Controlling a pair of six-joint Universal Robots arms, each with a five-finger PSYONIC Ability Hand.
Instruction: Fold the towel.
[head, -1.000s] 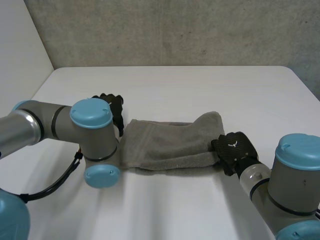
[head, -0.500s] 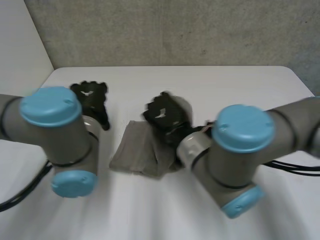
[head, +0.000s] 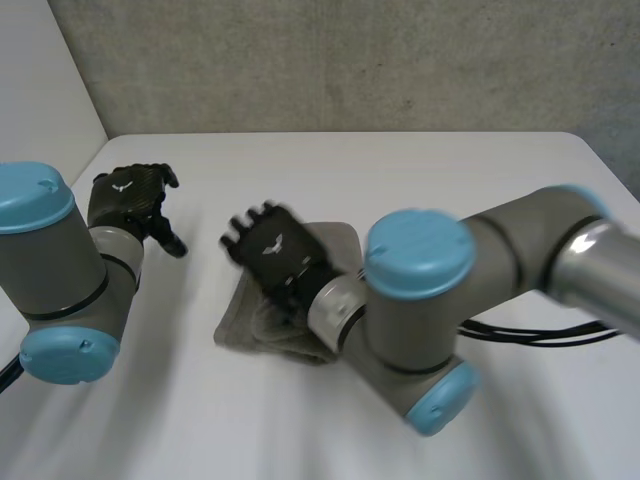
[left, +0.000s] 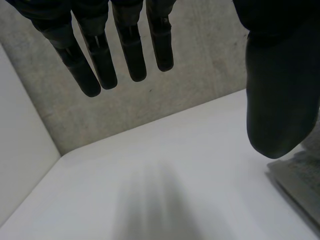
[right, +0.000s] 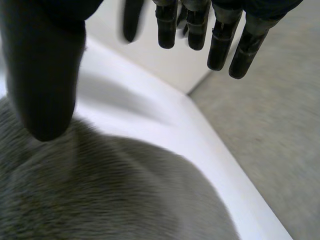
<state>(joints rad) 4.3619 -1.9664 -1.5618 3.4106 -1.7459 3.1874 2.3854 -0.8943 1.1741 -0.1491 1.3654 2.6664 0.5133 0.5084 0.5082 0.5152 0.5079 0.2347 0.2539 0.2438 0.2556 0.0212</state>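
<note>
The grey towel (head: 240, 325) lies folded into a short thick stack at the middle of the white table (head: 450, 180). My right hand (head: 268, 250) hovers over the towel's left half with fingers straight and spread, holding nothing. In the right wrist view the right hand (right: 45, 75) is open above the towel's fuzzy top layer (right: 100, 200). My left hand (head: 128, 195) is raised to the left of the towel, clear of it. The left wrist view shows the left hand (left: 280, 100) open, with the towel's edge (left: 300, 182) beside its thumb.
The right arm reaches across the table's middle from the right, with its wrist (head: 415, 260) over the towel's right side. A grey wall (head: 350, 60) runs along the table's back edge. Bare tabletop lies behind and to the right of the towel.
The right hand swung the towel's right end over to the left, halving its length, and has opened. The left hand has lifted off the towel and drawn back to the left.
</note>
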